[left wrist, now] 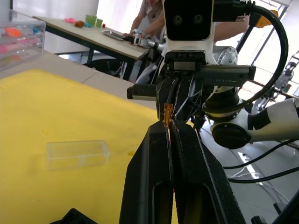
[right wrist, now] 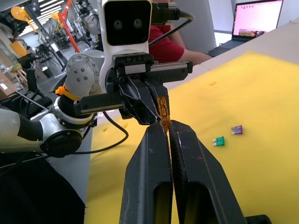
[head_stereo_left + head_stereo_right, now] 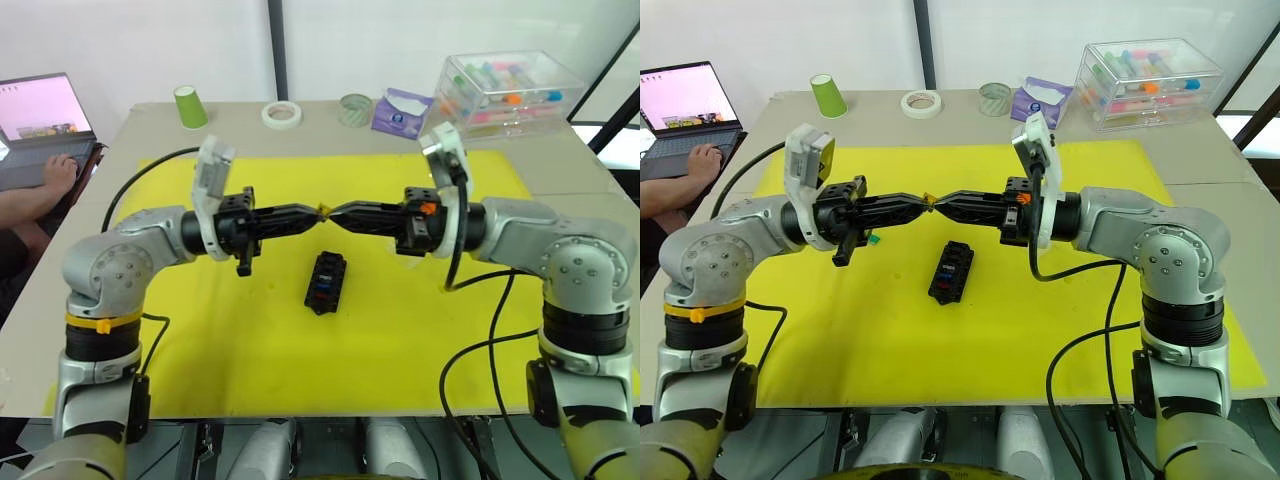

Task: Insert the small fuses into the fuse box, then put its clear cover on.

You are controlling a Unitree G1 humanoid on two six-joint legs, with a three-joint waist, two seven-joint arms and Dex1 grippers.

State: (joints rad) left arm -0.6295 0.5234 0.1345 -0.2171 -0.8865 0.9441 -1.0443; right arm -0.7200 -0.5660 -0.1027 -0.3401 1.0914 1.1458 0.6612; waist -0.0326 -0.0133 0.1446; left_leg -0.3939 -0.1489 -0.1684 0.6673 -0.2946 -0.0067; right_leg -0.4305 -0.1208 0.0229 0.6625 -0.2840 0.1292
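Head view: yellow mat (image 3: 250, 360) on table (image 3: 560, 165)

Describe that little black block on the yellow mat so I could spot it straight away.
Find the yellow mat covering the table. Near its middle, just below where the two grippers meet tip to tip, lies the fuse box. It is the mat's one black rectangular block, with small red and blue fuses already seated in its top.

This is a robotics lab or workshop. A yellow mat (image 3: 250, 350) covers the counter (image 3: 560, 165); beyond the mat sit tape rolls (image 3: 282, 114), a green paper cup (image 3: 189, 106) and a clear storage case (image 3: 510, 88) of coloured parts. Beside the counter a person (image 3: 30, 205) works at a laptop (image 3: 45, 110). The wrist views show more benches, cabling and orange machinery (image 2: 23, 14) behind the counter.
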